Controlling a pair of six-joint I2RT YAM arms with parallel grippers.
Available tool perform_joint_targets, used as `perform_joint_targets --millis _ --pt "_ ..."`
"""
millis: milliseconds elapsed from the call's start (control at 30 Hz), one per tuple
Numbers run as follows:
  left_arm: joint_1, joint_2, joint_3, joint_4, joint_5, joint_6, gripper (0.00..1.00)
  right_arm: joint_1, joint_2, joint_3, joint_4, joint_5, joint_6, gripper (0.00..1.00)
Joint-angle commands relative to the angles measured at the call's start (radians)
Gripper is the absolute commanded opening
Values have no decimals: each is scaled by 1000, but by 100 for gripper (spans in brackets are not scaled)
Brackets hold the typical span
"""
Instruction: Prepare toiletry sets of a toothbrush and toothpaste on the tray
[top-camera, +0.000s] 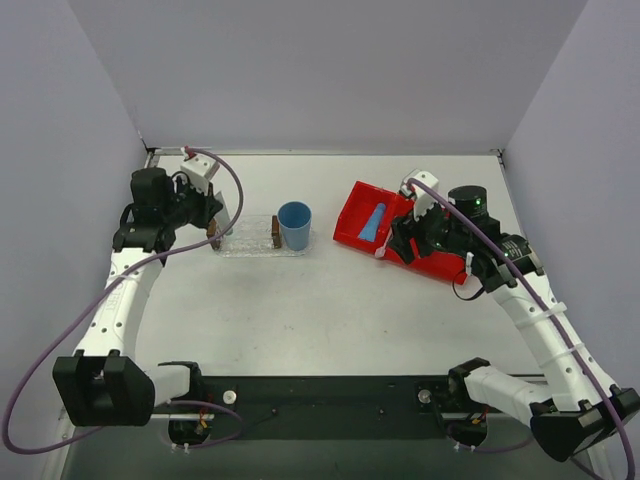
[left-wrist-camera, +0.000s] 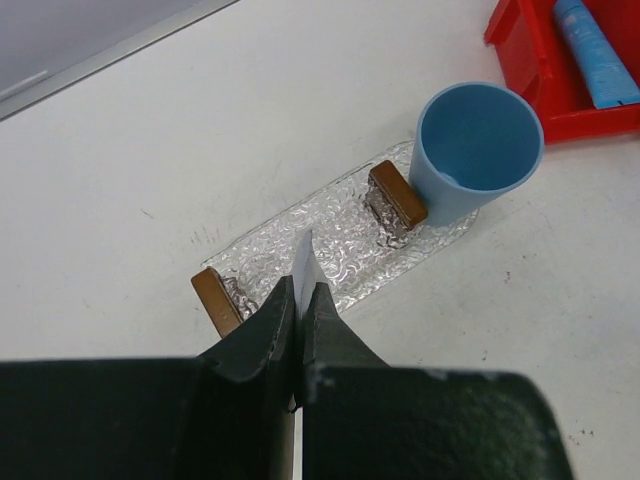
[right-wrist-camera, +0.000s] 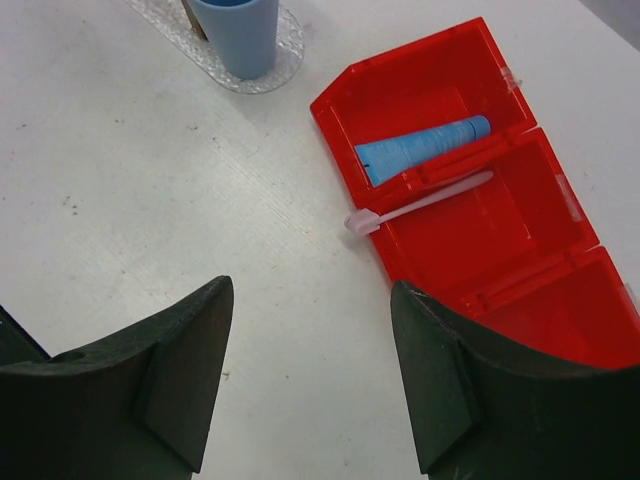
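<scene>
White toothpaste (left-wrist-camera: 305, 262), apparently, clamped in left hand (left-wrist-camera: 298, 300) above tray (left-wrist-camera: 340, 240), right hand (right-wrist-camera: 308, 300) spread, toothbrush (right-wrist-camera: 420, 205) on red bin (right-wrist-camera: 500, 240) ahead

The cup (top-camera: 294, 225) stands on the tray's (top-camera: 248, 241) right end; the bin (top-camera: 352, 215), further right, holds a toothpaste (top-camera: 372, 224).

Looking down from overhead, the left gripper (top-camera: 216, 231) covers the left end of the tray (top-camera: 250, 248), and what it pinches is too small to make out there. At its wrist only a thin white sliver (left-wrist-camera: 305, 262) pokes out between the closed fingers. The rest is buried, so I can't name it. The red bin (left-wrist-camera: 560, 125) and the blue tube (left-wrist-camera: 600, 60) run off that corner. The right arm (top-camera: 450, 235) hides part of the bin from above. Its wrist view crops the cup (right-wrist-camera: 240, 40) at the top and the bin at the right.
</scene>
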Motion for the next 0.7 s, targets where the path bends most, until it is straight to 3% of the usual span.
perform_joint_targets --millis 0,667 --pt "22 -8 -38 213 -6 -40 0 -53 -31 -51 68 -43 -6 59" --pt "88 82 -144 425 6 -92 0 -116 -49 -146 129 -117 3 58"
